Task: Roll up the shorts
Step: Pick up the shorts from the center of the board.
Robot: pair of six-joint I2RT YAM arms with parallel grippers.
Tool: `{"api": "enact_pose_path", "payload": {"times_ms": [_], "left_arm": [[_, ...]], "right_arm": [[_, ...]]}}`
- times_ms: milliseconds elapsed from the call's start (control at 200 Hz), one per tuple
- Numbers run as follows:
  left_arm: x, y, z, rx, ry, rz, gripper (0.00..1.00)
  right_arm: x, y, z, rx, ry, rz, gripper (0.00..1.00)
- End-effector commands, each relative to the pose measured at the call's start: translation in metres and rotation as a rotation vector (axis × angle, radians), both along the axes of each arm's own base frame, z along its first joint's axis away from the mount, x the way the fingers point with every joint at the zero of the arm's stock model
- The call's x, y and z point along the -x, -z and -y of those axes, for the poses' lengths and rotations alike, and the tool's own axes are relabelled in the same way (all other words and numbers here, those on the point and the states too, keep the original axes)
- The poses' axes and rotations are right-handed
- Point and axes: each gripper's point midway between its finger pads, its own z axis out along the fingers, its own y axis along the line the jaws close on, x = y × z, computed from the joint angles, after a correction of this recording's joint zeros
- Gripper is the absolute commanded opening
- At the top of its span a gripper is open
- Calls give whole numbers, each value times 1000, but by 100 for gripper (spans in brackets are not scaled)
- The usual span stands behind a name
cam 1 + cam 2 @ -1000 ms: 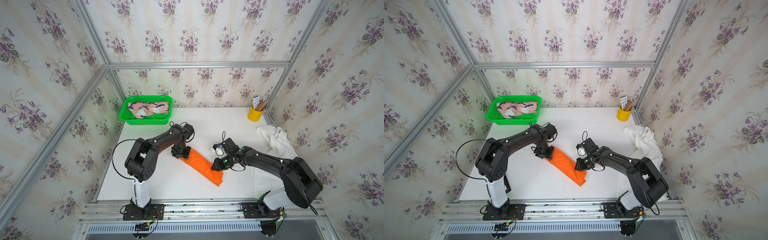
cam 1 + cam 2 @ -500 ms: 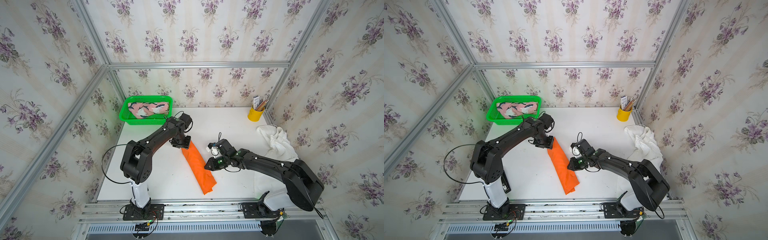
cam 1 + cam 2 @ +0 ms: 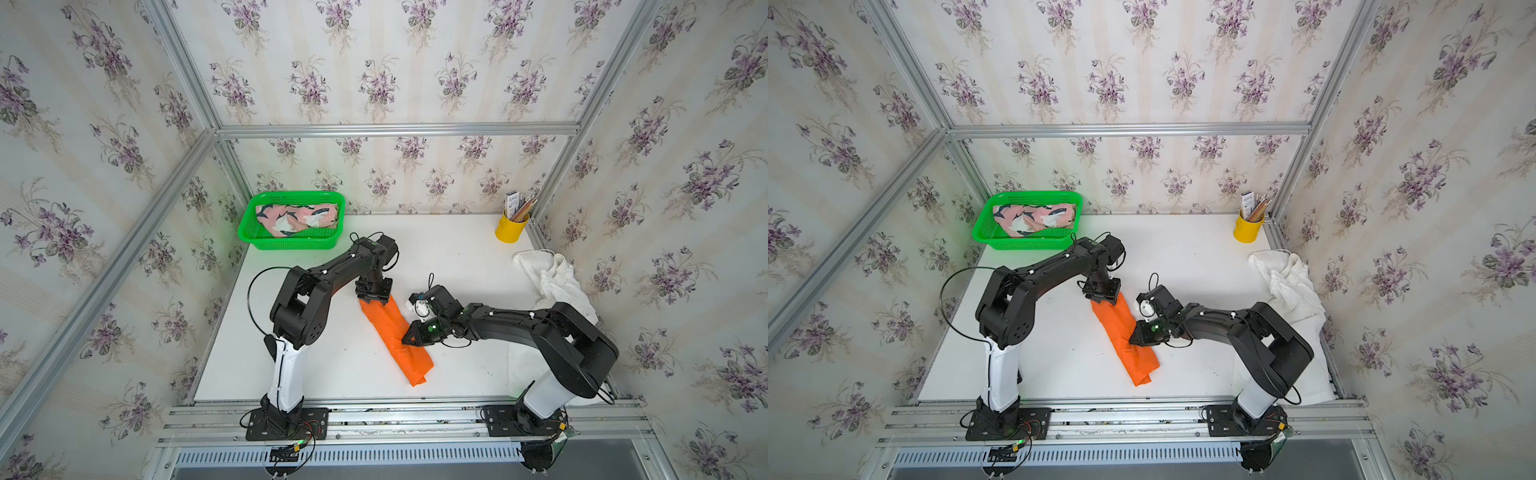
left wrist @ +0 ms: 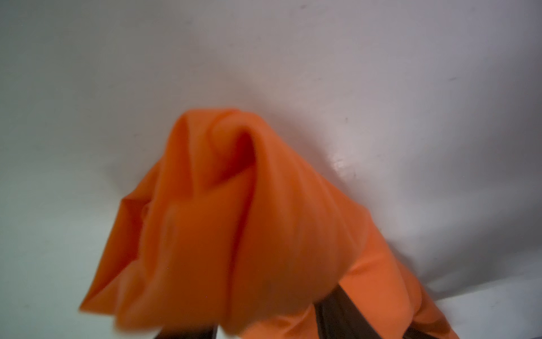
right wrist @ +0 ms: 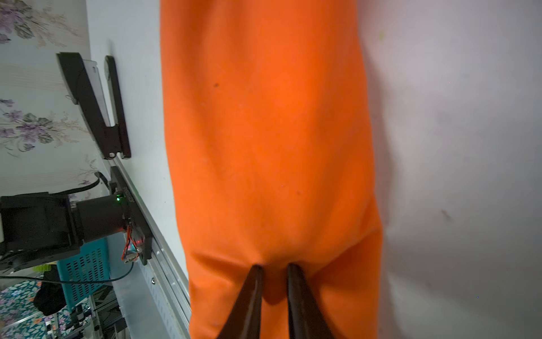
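While the orange shorts [image 3: 384, 322] lie as a long roll slanting across the middle of the white table [image 3: 332, 365] in both top views, I have both tools on them. My left gripper [image 3: 374, 296] stands over the roll's upper end, and its wrist view shows bunched orange cloth gripped between the dark fingers [image 4: 343, 317]. My right gripper [image 5: 272, 267] reaches in from the right of the frame at mid-roll, its two tips nearly together with a pinch of orange fabric caught between them. The roll's lower end lies loose near the table's front edge. The pink printed shorts [image 3: 297, 218] sit bundled in the green basket [image 3: 291, 246] at the table's upper left. The white shorts [image 3: 552, 278] lie crumpled along its right edge, below the yellow cup [image 3: 511, 230].
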Motion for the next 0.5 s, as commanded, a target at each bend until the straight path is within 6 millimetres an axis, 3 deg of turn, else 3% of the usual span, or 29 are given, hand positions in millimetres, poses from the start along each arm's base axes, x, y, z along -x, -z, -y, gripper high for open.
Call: {"api": "enact_pose_path", "payload": {"times_ms": [0,135,270,385,495], "left_arm": [[-16,20,-4,-41,25,31,53],[-22,16,1,-6,50,78,53],[-24,-24,1,39,41,168,54],[-7,-62,-10,65,-25,215,64],[25,-72,-22,90,-141,173,69]], "right_arm": [[18,9,1,-17,-6,-91,21],[7,-15,-1,-27,14,-22,23],[3,-18,2,-2,23,-3,23],[2,-22,1,-14,33,-1,22],[-4,-32,-2,-23,46,27,22]]}}
